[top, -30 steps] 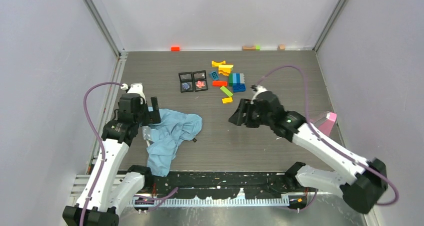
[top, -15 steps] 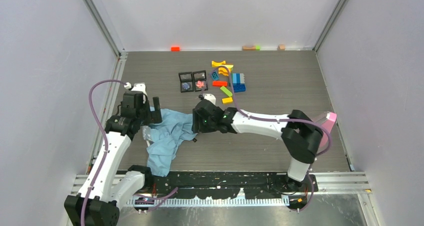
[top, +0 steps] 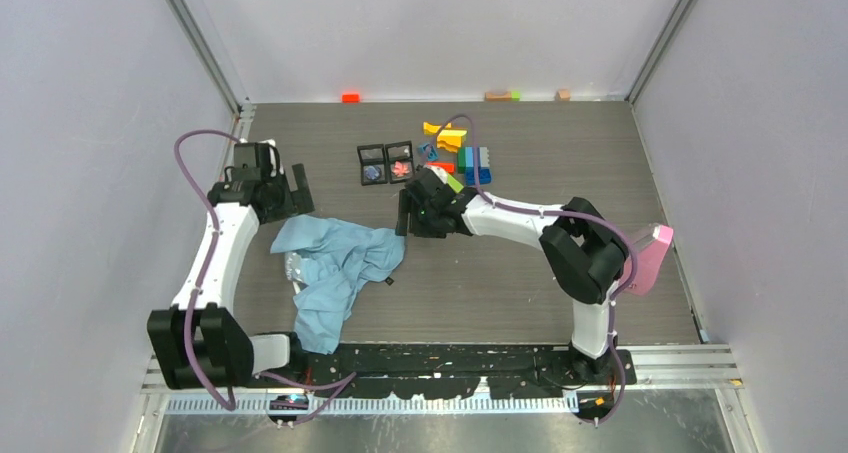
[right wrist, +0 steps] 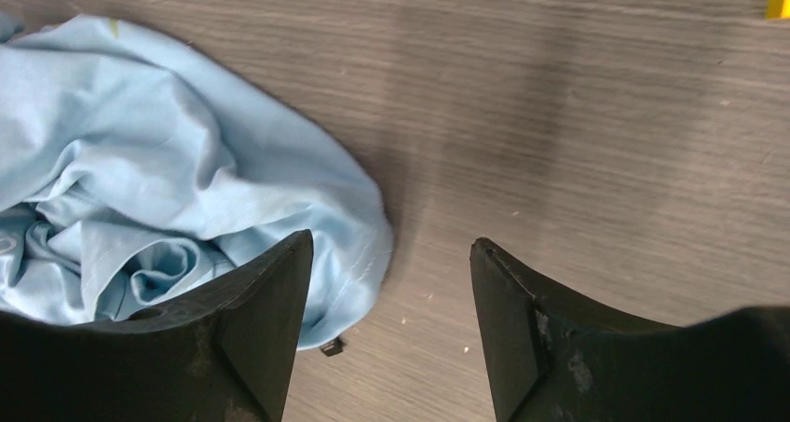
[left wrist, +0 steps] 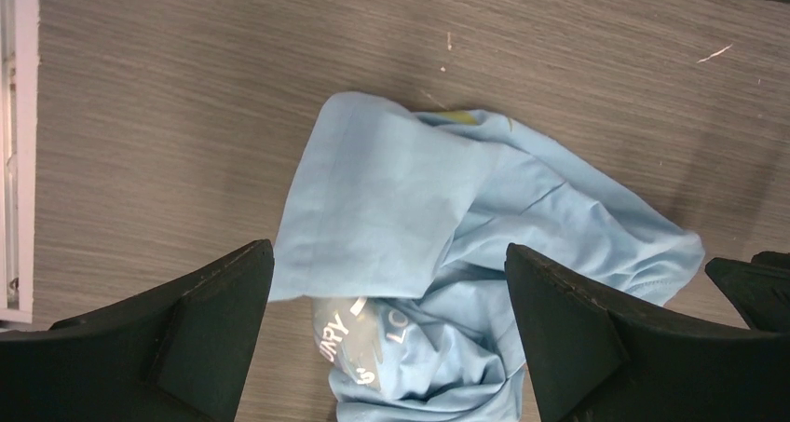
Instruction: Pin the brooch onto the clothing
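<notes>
clothing (top: 338,263) crumpled on table (top: 520,273), left gripper (left wrist: 387,251) spread

The top external camera sits high above and behind the arm bases, facing down and forward over the whole table (top: 560,273) from far off; the left wrist camera looks steeply down past the left gripper (left wrist: 388,254), close over the crumpled light blue T-shirt (left wrist: 438,208); the right wrist camera looks down past the right gripper (right wrist: 391,245), close to the table, the T-shirt's edge at its left finger; all three views share that T-shirt.
</notes>
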Controlling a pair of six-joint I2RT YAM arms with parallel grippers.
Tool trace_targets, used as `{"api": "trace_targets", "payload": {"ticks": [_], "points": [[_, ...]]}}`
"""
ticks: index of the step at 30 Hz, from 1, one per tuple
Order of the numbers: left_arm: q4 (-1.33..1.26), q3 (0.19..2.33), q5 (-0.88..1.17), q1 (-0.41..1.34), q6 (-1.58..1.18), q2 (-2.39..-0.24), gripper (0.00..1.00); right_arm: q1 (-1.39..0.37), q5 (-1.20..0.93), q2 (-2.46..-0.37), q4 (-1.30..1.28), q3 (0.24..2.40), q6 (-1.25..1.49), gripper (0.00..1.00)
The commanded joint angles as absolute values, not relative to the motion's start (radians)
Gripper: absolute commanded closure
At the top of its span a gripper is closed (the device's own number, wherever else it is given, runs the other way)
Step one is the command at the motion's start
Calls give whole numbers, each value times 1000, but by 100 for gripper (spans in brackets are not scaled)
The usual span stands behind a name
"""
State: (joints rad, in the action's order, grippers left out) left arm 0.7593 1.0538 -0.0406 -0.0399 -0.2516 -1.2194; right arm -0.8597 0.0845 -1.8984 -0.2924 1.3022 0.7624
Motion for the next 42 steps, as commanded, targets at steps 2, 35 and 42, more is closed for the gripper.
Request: {"api": "trace_targets", "payload": {"ticks": [2, 35, 42], "points": [[788, 1154, -5, -48, -218, -1353, 2, -843, -53, -1939, -254, 1345, 720, 30], [827, 1221, -6, -49, -198, -1567, 100, -796, -48, -1884, -292, 1414, 665, 100], [786, 1299, -45, -48, -294, -1302, 100, -685, 71, -1605, -481, 1445, 559, 99]]}}
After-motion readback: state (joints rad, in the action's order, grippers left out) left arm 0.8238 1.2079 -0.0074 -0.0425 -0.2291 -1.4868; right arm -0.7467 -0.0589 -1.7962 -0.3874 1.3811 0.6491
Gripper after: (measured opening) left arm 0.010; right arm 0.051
